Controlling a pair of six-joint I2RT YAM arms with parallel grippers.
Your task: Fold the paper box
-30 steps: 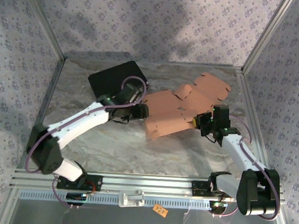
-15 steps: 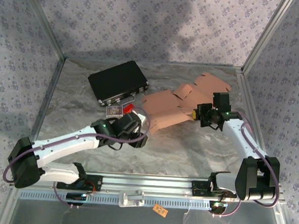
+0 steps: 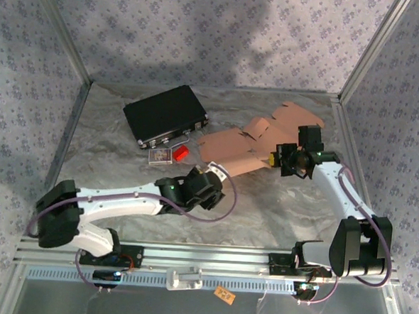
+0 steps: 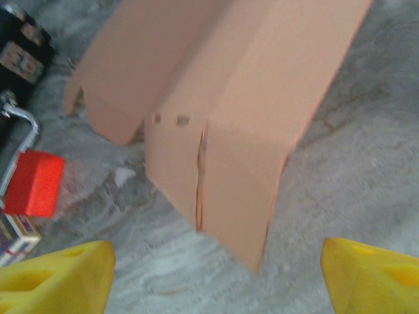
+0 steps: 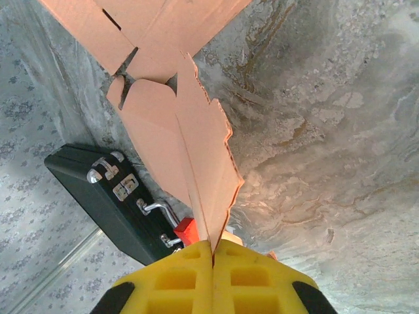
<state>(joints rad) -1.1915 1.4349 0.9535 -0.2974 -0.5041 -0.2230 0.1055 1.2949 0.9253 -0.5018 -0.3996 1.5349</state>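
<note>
- Paper box (image 3: 249, 149) is lying as a flat, partly creased blank at the mid-right of the tabletop (image 3: 277, 211). Its far flaps are reaching toward the back right corner, and its near panel is lifting off the surface like a shallow tent.
- Right tool (image 5: 213, 243) is pinching the blank's right edge. Its pads are fully together on 1 sheet thickness, and the panel is standing on edge out of the grip.
- Left tool (image 4: 213, 278) is hovering just short of the blank's near corner, with its 2 fingers spread wide and gripping nothing.
- Red block (image 3: 180, 152) and black case (image 3: 166, 114) are sitting just left of the blank.
- Risk 1: the grip is taking only a thin margin of the sheet, so a sideways push from the left tool could be pulling it free.
- Risk 2: a low approach could be sliding the left tool under the raised panel and buckling it off its crease.
- Risk 3: sweeping the blank leftward could be knocking the red block.
</note>
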